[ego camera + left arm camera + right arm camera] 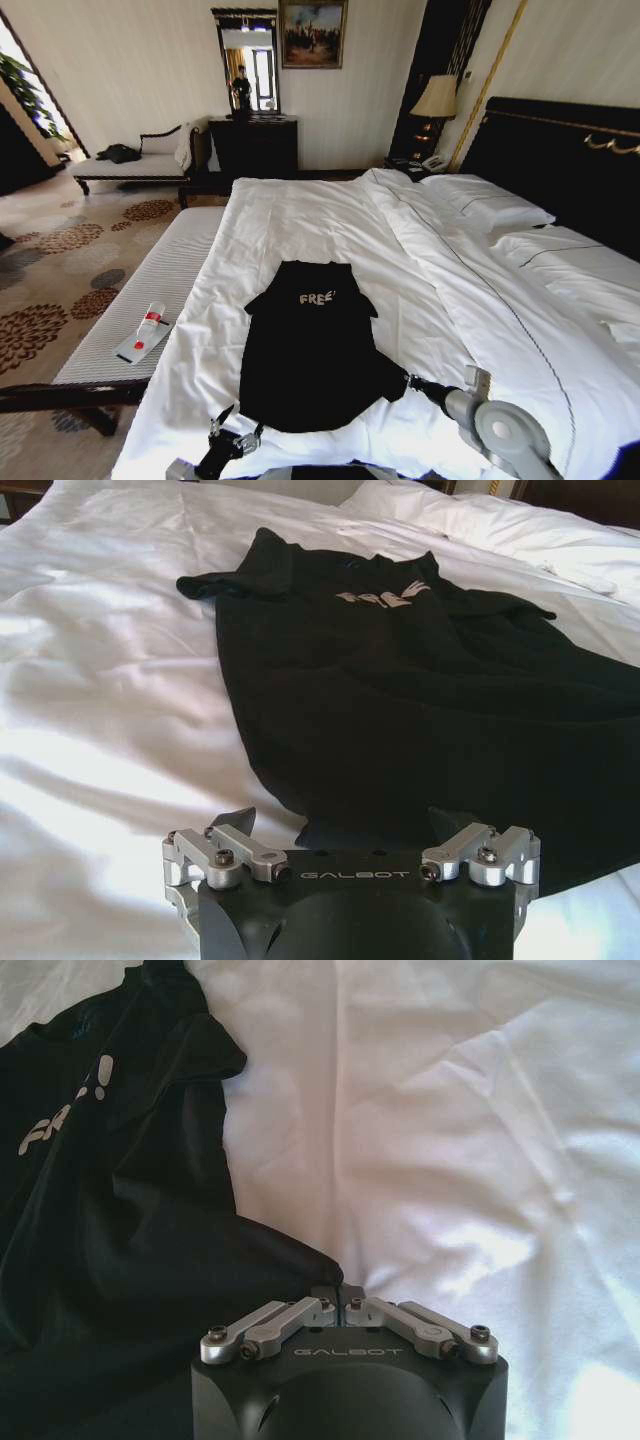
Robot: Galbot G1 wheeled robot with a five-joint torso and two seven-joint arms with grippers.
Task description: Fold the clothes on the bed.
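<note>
The bed (330,215) filled most of the scene, its white duvet (300,230) spread from the near edge to the pillows (490,205) at the far right, under a tall dark headboard (560,150). Along its left side stood a pale cushioned bench (150,290) with a small red-and-white bottle (149,322) lying on a card near its near end. The black T-shirt (305,350) lay flat on the duvet in the near middle of the bed, collar toward the far side and hem toward the robot, the white "FREE" lettering (316,298) facing up across the chest, both short sleeves spread to the sides. The right gripper (341,1291) was at the shirt's near right corner, its fingers drawn together and clamped on the edge of the black fabric where it met the white duvet; in the head view that corner bulged out toward the right arm (480,415). The left gripper (345,820) sat low at the near left part of the hem, its fingertips (238,818) spread apart, with dark cloth lying between them and nothing pinched.
</note>
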